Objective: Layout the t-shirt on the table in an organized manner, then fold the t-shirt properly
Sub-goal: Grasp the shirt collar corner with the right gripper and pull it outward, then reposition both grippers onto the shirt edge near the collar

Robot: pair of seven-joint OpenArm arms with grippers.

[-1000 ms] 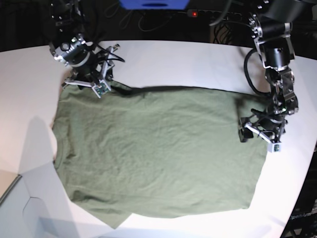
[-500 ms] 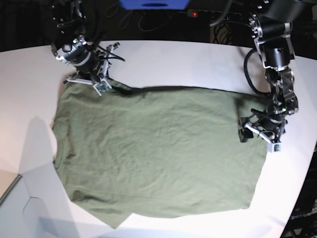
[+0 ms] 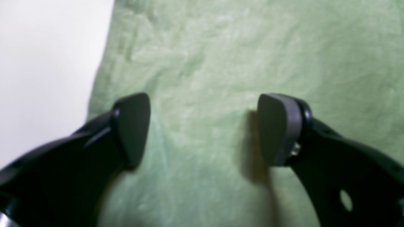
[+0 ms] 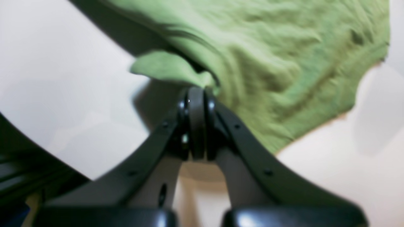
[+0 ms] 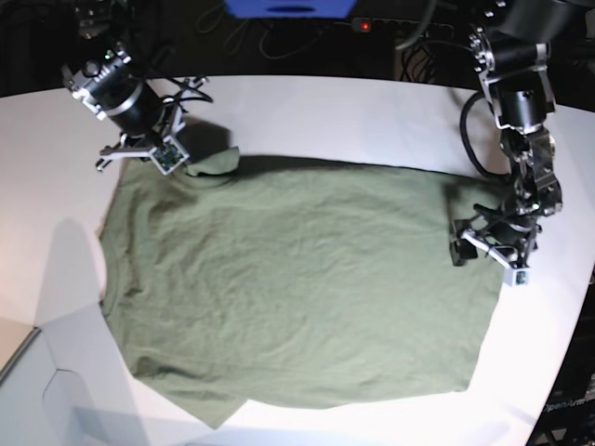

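Observation:
The olive-green t-shirt (image 5: 297, 288) lies spread flat on the white table (image 5: 353, 111). At its far-left corner my right gripper (image 5: 186, 165) is shut on a fold of the t-shirt's edge, which stands lifted off the table. In the right wrist view the right gripper (image 4: 197, 94) pinches the t-shirt (image 4: 277, 63) right at its tip, above the table (image 4: 63, 78). My left gripper (image 5: 483, 253) hovers over the shirt's right edge. The left wrist view shows the left gripper (image 3: 205, 126) open with only the flat t-shirt (image 3: 221, 47) between its fingers, next to bare table (image 3: 47, 47).
A pale box corner (image 5: 37, 390) sits at the front left. Behind the table are a blue object (image 5: 288, 7), a power strip with a red light (image 5: 364, 25) and dark cables. The table's curved edge runs close to the left arm at the right.
My right gripper closed on the shirt's far-left edge and drew back to the left, lifting a flap of cloth. The left arm has stayed where it was, still open.

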